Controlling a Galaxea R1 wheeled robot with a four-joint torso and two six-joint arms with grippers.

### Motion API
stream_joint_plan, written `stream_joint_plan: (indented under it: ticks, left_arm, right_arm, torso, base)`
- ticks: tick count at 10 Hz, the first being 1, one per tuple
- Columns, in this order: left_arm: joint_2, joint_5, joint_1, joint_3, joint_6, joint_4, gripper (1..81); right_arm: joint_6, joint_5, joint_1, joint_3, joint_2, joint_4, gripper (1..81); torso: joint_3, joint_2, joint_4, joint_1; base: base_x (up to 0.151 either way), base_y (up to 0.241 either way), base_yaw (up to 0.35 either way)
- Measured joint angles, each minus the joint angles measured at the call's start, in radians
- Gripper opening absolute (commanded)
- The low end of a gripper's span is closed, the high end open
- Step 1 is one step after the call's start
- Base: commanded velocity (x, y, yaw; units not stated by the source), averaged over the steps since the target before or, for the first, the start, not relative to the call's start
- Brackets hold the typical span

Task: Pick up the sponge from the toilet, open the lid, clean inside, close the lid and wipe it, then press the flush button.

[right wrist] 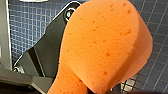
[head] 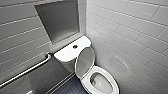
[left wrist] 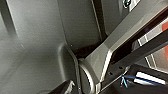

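Lid (head: 85,62) upright, toilet (head: 114,81) open from above; tiled wall (head: 130,37) close right, grab bar (head: 27,71) left

I see two tiled walls meeting in a corner. The right-hand wall of glossy white oblong tiles (head: 135,32) catches the light. The left-hand wall of the same oblong tiles (head: 20,32) sits in grey shade. A flat rectangular grey metal panel is mounted on that shaded wall. Lower down, a brushed-metal grab bar (head: 27,71) runs slantwise along it. The floor of small dark blue mosaic squares (head: 71,87) shows pale grout lines.
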Motion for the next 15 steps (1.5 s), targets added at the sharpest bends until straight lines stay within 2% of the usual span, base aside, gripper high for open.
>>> stream_joint_plan:
  ticks: [4, 7, 8, 9, 10, 12, 13, 14, 15]
  left_arm:
    - [-0.012, 0.007, -0.038, 0.002, -0.004, 0.000, 81.1]
    - [-0.044, 0.024, -0.099, 0.009, -0.008, -0.038, 81.1]
    - [-0.054, 0.034, -0.129, 0.020, -0.008, -0.065, 81.1]
    - [-0.070, 0.052, -0.162, 0.041, -0.008, -0.090, 81.1]
    - [-0.090, 0.072, -0.201, 0.071, -0.008, -0.116, 81.1]
    - [-0.119, 0.105, -0.280, 0.110, -0.007, -0.175, 81.1]
    - [-0.132, 0.128, -0.321, 0.118, -0.008, -0.213, 81.1]
    - [-0.145, 0.148, -0.370, 0.123, -0.008, -0.252, 81.1]
    - [-0.151, 0.162, -0.420, 0.124, -0.008, -0.284, 81.1]
  right_arm:
    - [0.000, -0.016, -0.011, -0.137, 0.078, -0.027, 1.0]
    - [-0.007, -0.056, -0.027, -0.267, 0.200, -0.034, 1.0]
    - [-0.049, -0.079, -0.032, -0.298, 0.244, -0.027, 1.0]
    - [-0.110, -0.106, -0.042, -0.310, 0.270, 0.009, 1.0]
    - [-0.213, -0.153, -0.051, -0.315, 0.281, 0.103, 1.0]
    - [-0.468, -0.183, -0.054, -0.321, 0.283, 0.358, 1.0]
    - [-0.539, -0.183, -0.054, -0.320, 0.290, 0.431, 1.0]
    - [-0.577, -0.186, -0.055, -0.310, 0.297, 0.471, 1.0]
    - [-0.580, -0.193, -0.055, -0.300, 0.297, 0.474, 1.0]
  torso:
    - [0.012, 0.010, 0.000, -0.008]
    - [0.012, 0.010, 0.000, -0.009]
    - [0.012, 0.010, 0.000, -0.009]
    - [0.012, 0.010, 0.000, -0.009]
    - [0.012, 0.010, 0.000, -0.009]
    - [0.012, 0.010, 0.000, -0.009]
    - [0.012, 0.010, 0.000, -0.009]
    - [0.012, 0.010, 0.000, -0.009]
    - [0.012, 0.010, 0.000, -0.009]
  base:
    - [0.000, 0.000, 0.000]
    - [0.000, 0.000, 0.000]
    - [0.000, 0.000, 0.000]
    - [0.000, 0.000, 0.000]
    - [0.000, 0.000, 0.000]
    - [0.000, 0.000, 0.000]
    - [0.000, 0.000, 0.000]
    - [0.000, 0.000, 0.000]
    - [0.000, 0.000, 0.000]
